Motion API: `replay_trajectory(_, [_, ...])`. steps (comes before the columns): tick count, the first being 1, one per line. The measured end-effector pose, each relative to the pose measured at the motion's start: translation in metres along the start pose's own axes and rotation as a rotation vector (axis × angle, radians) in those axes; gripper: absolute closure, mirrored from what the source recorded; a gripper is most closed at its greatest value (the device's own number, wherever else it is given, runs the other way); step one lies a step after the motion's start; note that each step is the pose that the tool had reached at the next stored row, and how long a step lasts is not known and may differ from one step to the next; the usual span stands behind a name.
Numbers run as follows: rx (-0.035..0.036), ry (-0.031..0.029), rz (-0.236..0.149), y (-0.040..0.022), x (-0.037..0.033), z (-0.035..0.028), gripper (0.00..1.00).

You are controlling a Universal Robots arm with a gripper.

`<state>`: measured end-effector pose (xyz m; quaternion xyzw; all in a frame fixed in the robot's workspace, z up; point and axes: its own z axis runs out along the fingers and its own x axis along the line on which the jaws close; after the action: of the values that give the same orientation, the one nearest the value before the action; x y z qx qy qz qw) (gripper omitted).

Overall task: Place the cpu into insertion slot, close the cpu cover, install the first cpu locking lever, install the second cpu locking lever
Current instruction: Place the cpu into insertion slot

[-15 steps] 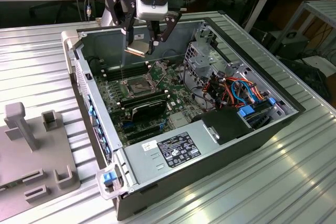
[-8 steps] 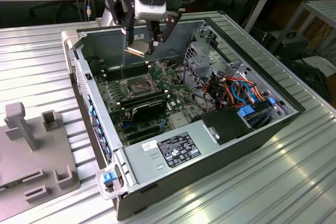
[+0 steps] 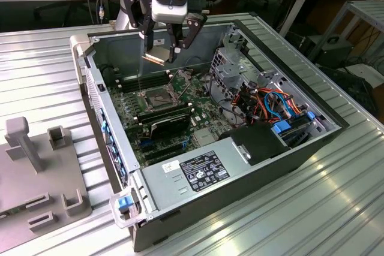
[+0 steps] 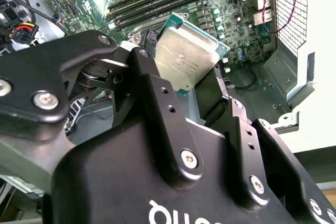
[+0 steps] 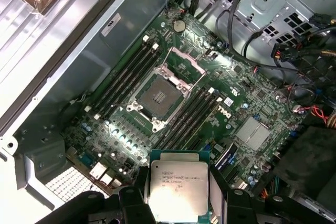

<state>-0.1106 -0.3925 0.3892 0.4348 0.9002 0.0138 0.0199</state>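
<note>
My gripper (image 3: 165, 52) hangs over the open computer case, shut on the cpu (image 3: 156, 56), a small square chip with a dull silver-tan top. Both wrist views show the cpu (image 4: 186, 59) (image 5: 178, 190) clamped by its edges between the black fingers (image 4: 157, 95). Below it on the green motherboard lies the insertion slot (image 5: 157, 95) (image 3: 157, 96), bare and uncovered. The cpu cover (image 5: 182, 65) (image 3: 180, 81) stands swung up on the slot's far side. A thin locking lever (image 3: 140, 76) sticks up beside the slot. The cpu is well above the slot, not touching it.
Memory sticks (image 5: 123, 80) flank the slot on both sides. A black card (image 3: 169, 125), a labelled power supply (image 3: 195, 170), a metal drive cage (image 3: 237, 64) and coloured cables (image 3: 273, 101) crowd the case. A grey fixture plate (image 3: 36, 166) lies on the ribbed table at the exterior view's left.
</note>
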Motion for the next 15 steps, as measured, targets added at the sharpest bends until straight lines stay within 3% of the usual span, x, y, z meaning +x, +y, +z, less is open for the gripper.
replay_trajectory(9, [0.0020,-0.0035,0.081,0.0002,0.0002,0.0001,0.45])
replay_trajectory(15, [0.0020,-0.0036,0.083,0.0002,0.0002,0.0001,0.45])
